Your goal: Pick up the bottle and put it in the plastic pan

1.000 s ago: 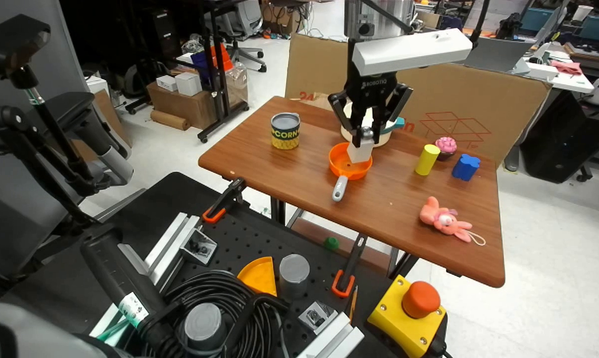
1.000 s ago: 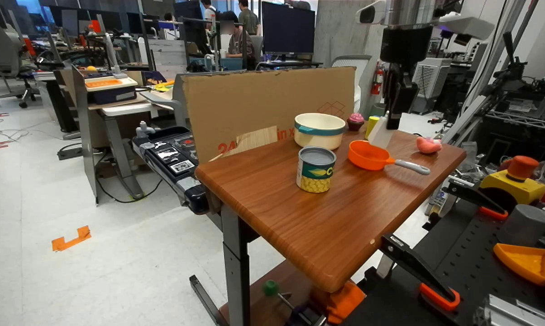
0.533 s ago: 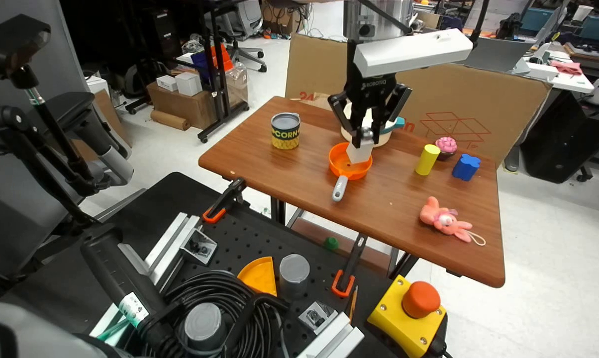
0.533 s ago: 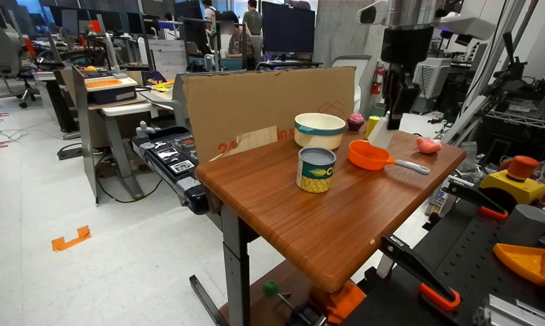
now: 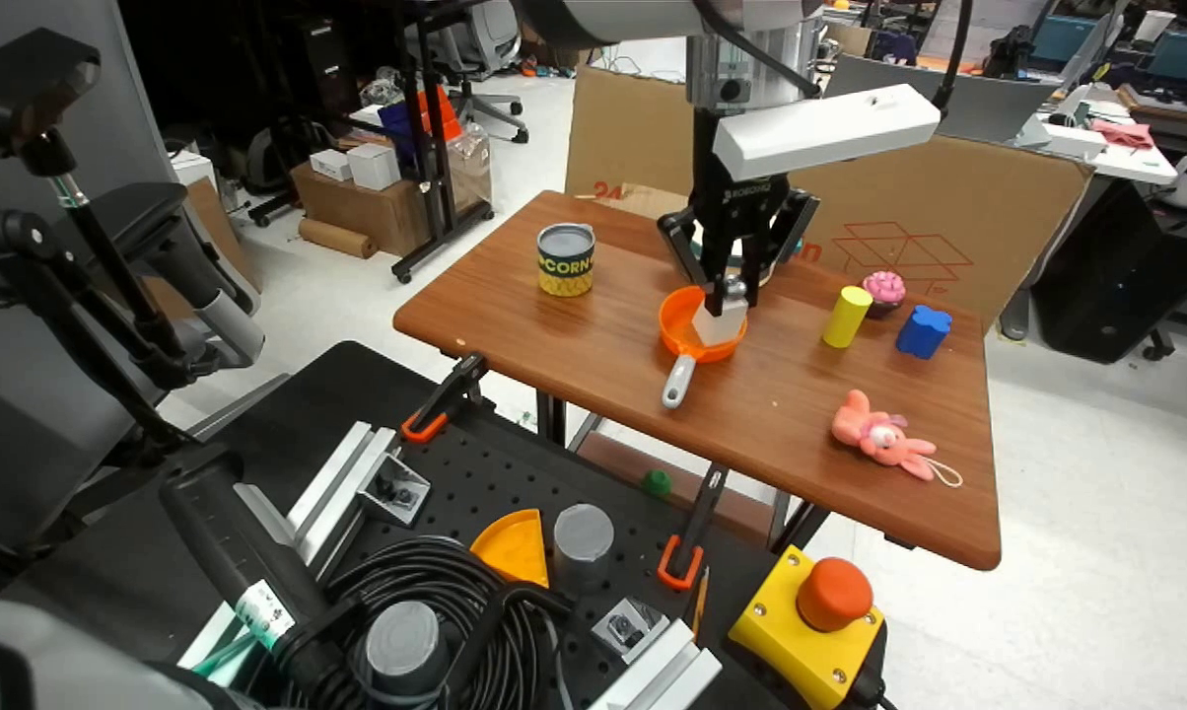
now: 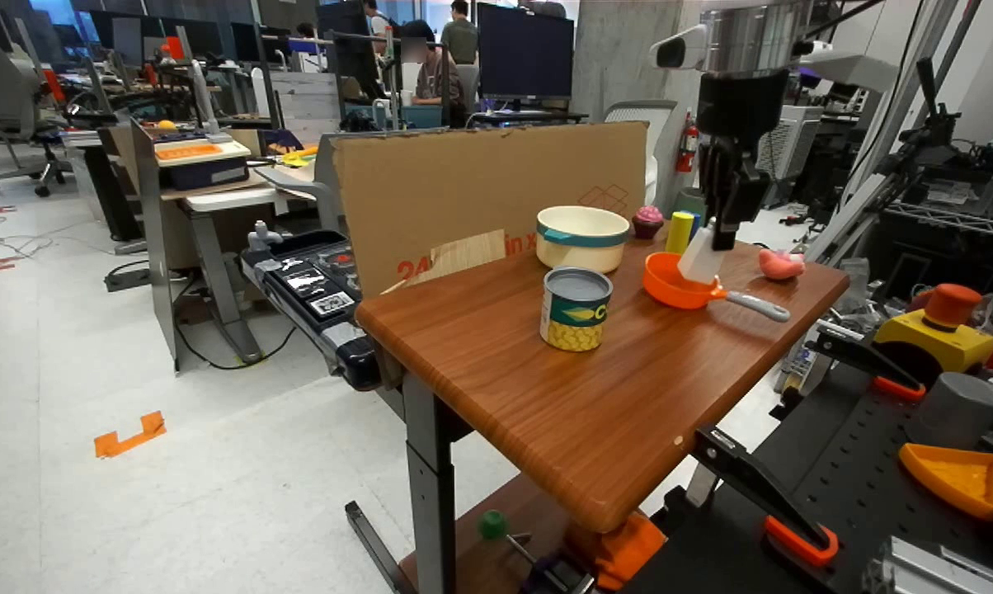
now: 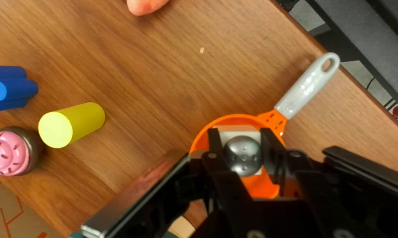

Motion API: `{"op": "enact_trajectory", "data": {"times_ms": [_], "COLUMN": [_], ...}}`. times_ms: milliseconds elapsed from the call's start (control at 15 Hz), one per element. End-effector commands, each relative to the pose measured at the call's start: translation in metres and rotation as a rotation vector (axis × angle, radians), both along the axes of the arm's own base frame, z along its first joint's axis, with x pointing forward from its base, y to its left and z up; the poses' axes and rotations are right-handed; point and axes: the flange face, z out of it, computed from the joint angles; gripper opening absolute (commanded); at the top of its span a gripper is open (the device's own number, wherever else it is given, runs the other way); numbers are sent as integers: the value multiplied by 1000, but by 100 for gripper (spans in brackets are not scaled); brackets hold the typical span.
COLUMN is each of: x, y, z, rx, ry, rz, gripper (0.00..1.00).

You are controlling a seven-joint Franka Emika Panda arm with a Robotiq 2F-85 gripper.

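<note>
White, silver-topped bottle point(image 6: 699, 260) leans, gripped by the closed black gripper point(image 5: 733, 298), its lower end inside the orange pan point(image 6: 665, 294). Picking up and carrying look done; letting go and withdrawing remain. Whether its base touches the pan's floor is unclear.

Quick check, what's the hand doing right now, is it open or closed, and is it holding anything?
Hand: closed, holding the white bottle by its silver top.
</note>
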Motion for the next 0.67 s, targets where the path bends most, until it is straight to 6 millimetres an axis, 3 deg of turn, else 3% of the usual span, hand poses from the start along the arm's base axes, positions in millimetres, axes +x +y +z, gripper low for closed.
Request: {"op": "enact_trajectory", "data": {"times_ms": [0, 400, 467, 600], "x": [7, 10, 10, 10], "y": [-9, -10, -11, -11], "z": [-10, -15, -14, -13], "rx": [-1, -15, -16, -15], "ry": [-14, -5, -3, -3], "rz": [74, 83, 86, 86], "gripper": [8, 8, 58, 66]}}
